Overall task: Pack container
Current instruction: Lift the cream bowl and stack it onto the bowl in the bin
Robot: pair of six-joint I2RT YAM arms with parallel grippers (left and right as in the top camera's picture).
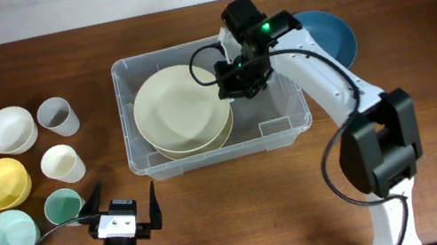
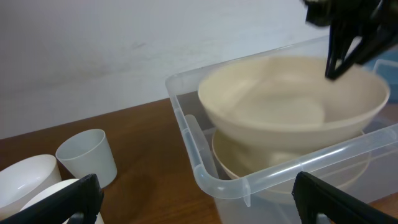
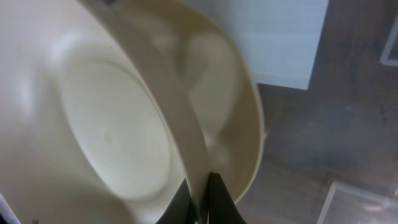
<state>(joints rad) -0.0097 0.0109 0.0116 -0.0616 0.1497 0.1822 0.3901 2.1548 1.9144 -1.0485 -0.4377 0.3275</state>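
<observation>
You can see only a thin crescent of the lower cream round bowl under the upper cream round bowl in the large clear rectangular plastic bin, the right arm covers part of the dark blue round bowl, and the left wrist view's edge crops the white round bowl.

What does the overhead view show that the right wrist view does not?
Only overhead: the dark blue round bowl by the large clear plastic container, the small bowls and cups at its left, and the open left hand. Only right wrist: the right hand pinching the upper cream round bowl's rim up close. Both: the two stacked cream bowls in the container.
</observation>
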